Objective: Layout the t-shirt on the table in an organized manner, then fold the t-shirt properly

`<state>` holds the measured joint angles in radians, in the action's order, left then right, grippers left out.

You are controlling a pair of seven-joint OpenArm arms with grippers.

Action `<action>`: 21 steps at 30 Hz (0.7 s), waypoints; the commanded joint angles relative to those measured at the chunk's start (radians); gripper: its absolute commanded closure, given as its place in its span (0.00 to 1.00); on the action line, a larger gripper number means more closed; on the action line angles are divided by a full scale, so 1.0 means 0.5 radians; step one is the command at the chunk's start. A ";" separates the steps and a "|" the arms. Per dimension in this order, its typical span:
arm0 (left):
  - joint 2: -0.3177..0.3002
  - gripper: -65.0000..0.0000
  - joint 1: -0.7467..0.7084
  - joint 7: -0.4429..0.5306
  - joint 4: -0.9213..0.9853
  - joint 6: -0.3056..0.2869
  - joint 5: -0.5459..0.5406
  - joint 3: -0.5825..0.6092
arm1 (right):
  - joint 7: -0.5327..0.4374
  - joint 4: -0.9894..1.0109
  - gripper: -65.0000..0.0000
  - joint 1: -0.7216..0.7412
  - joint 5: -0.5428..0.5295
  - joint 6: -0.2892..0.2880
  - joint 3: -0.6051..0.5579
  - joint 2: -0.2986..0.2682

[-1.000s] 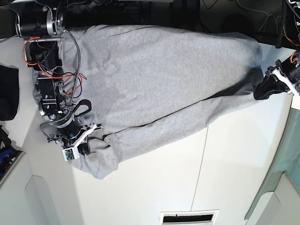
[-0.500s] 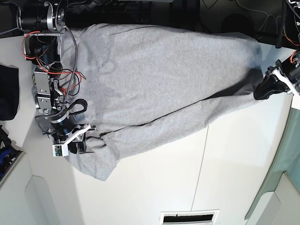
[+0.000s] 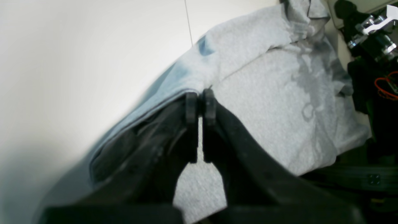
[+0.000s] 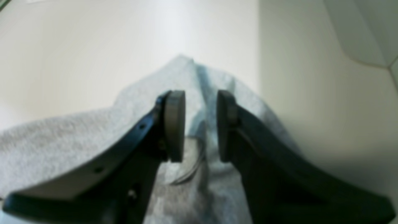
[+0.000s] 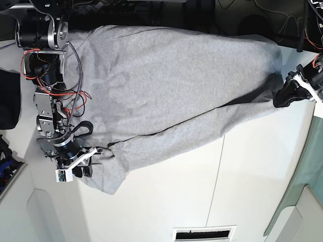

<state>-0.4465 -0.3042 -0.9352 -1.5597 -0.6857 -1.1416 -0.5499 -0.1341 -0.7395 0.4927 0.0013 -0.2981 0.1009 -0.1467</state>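
Spreading the t-shirt [image 5: 171,80] across the white tabletop [image 5: 262,181], long axis running side to side in the base view, one corner at each arm.

Soft, light cotton, it will likely sag and bunch, so hems and corners look the best holds. The left end effector [image 3: 200,102] pinches the trimmed edge tight; the right end effector [image 4: 200,124] stands part-open over a crumpled corner, gripping nothing.
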 commanded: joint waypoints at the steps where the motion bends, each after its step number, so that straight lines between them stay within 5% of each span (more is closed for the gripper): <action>1: -0.039 1.00 0.009 0.036 -0.034 -0.025 -0.052 -0.015 | -0.050 0.021 0.72 0.079 -0.002 0.014 0.007 -0.010; 7: -0.039 1.00 0.009 0.037 -0.034 -0.025 -0.053 -0.016 | -0.053 0.228 0.75 0.140 0.011 0.013 0.007 -0.006; 11: -0.039 1.00 0.009 0.052 -0.034 -0.025 -0.052 -0.015 | -0.094 0.230 1.00 0.139 0.121 -0.080 0.007 -0.005; 14: -0.039 1.00 0.010 0.051 -0.034 -0.025 -0.054 -0.016 | -0.211 0.199 1.00 0.139 0.126 -0.133 0.008 -0.005; 21: -0.114 1.00 0.004 0.022 -0.034 -0.025 -0.065 -0.016 | -0.112 -0.044 1.00 0.060 0.075 -0.279 0.007 -0.005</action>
<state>-0.4831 -0.3050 -0.9424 -1.5597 -0.6857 -1.1427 -0.5499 -0.1631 -0.7437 0.4950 0.0517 -0.4316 0.1009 -0.1444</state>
